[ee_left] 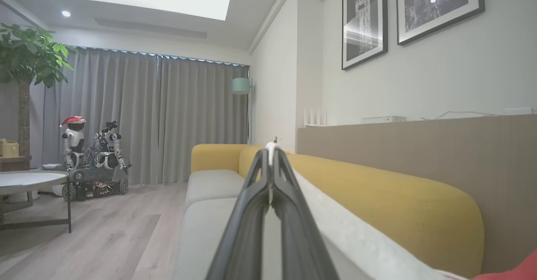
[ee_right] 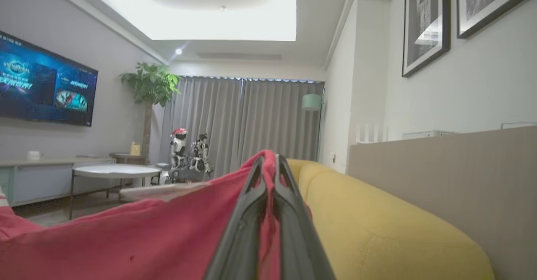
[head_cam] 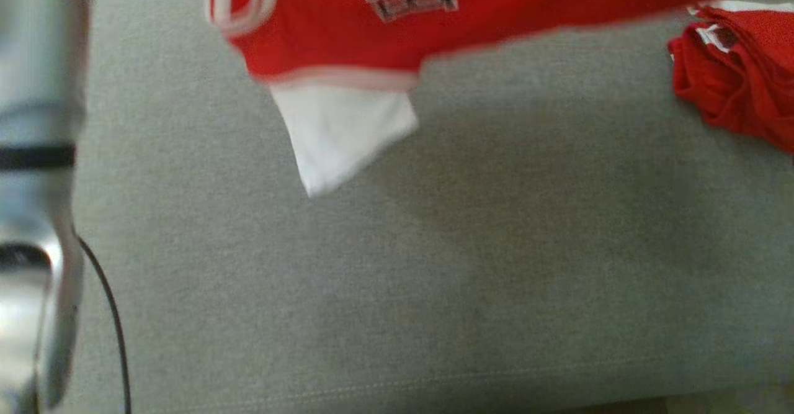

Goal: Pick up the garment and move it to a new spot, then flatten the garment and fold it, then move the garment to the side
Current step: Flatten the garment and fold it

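**Red garment stretched between two closed grippers over the sofa**

The garment (head_cam: 347,35) is a red jersey with white trim and a dark printed patch. It spans the top of the head view, blurred, above the grey seat cushion (head_cam: 434,265) of a sofa. A white panel (head_cam: 344,131) hangs from its lower edge and points down toward the cushion. A soft shadow lies on the grey fabric beneath it.

In the left wrist view, the left gripper (ee_left: 272,150) has its two dark fingers pressed together on a thin white edge of the garment (ee_left: 335,225). That edge runs from the tips toward the lower right, where a sliver of red cloth shows in the corner.

In the right wrist view, the right gripper (ee_right: 268,160) is likewise pinched tight on red cloth. The garment (ee_right: 147,238) sags away from its tips across the lower left of that view.

A pale forearm (head_cam: 37,153) with a thin black cable (head_cam: 115,321) beside it stands along the left edge of the head view. A second heap of red cloth (head_cam: 738,72) lies on the cushion at the far right, apart from the held garment. The yellow sofa back (ee_left: 377,196) runs behind both grippers.
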